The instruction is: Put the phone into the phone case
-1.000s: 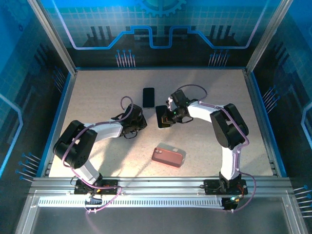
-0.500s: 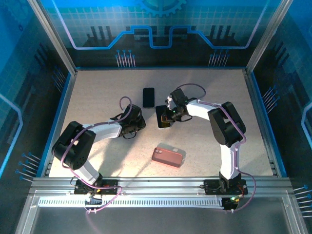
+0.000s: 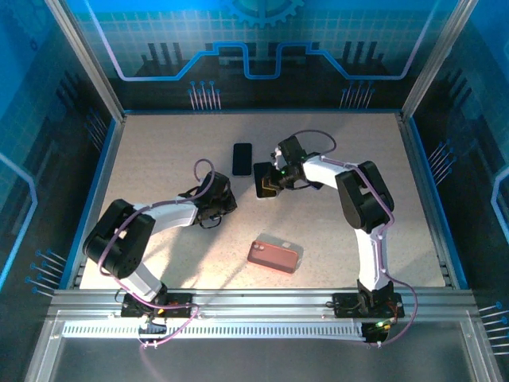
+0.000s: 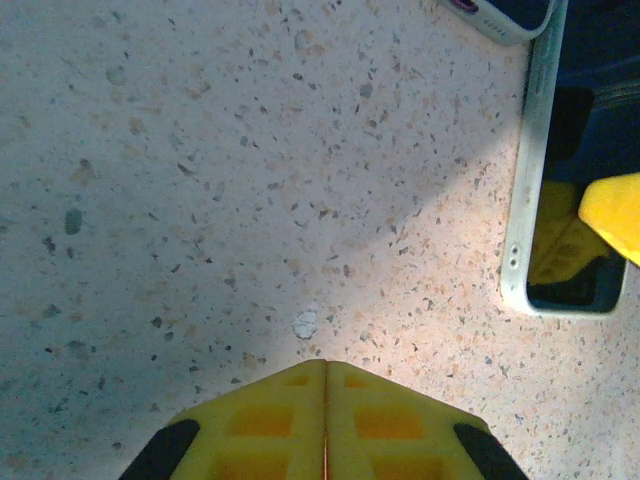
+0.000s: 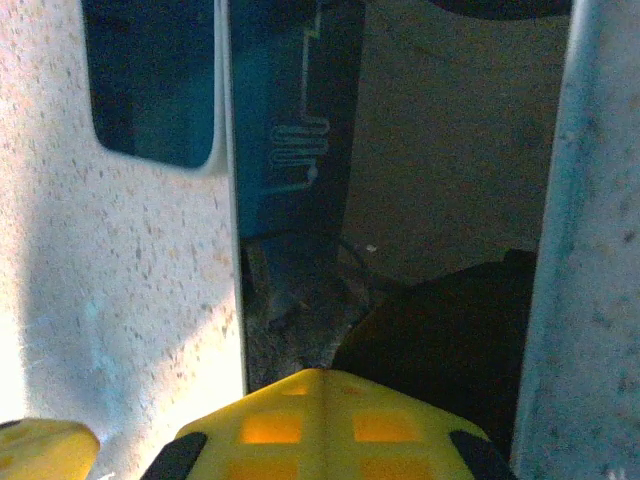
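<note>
The pink-red phone case lies flat on the speckled table at about 6 o'clock from the table's middle, well apart from both arms. It has nothing in it.

The phone, dark-screened with a pale edge, sits near the centre of the table. The right gripper comes at it from 3 o'clock. In the right wrist view its yellow fingers appear pressed together with no gap between them. The phone's glossy face fills the space just ahead, mirroring the blue backdrop. I cannot tell whether the tips pinch any part of it. In the left wrist view one yellow fingertip of that gripper overlaps the phone's screen.

A second black phone lies flat just beside the first, at about 11 o'clock from it.

The left gripper is low over bare table at 8 o'clock from the phone, near it but apart. Its jaws are fully together, holding nothing.
</note>
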`<state>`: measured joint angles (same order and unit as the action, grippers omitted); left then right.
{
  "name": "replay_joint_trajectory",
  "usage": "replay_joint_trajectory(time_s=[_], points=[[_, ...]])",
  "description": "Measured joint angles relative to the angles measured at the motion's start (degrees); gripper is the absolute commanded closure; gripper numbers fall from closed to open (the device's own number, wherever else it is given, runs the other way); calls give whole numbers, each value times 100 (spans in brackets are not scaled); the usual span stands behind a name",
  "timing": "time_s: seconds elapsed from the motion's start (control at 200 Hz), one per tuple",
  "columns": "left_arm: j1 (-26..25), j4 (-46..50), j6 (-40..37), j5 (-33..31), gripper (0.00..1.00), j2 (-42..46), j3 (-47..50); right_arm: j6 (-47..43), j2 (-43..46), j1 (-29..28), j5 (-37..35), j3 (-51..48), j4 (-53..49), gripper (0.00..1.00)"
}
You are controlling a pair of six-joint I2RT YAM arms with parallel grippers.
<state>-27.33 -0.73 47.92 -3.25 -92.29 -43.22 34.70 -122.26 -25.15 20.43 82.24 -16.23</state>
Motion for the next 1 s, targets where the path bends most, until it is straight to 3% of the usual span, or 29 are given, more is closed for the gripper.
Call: replay_joint_trajectory(time_s=[0.6,0.85,0.946,1.001], points=[[46,107,0,-61,92,175,2,284,-1121,160,-31,1731,-138,100],[57,140,0,-61,92,192,2,282,-1244,166,-42,1952,-225,100],[61,153,0,-59,92,192,2,256,-1241,168,-28,1945,-214,89],[61,160,-4,-59,92,192,2,197,-1178,170,-13,1845,-120,76]])
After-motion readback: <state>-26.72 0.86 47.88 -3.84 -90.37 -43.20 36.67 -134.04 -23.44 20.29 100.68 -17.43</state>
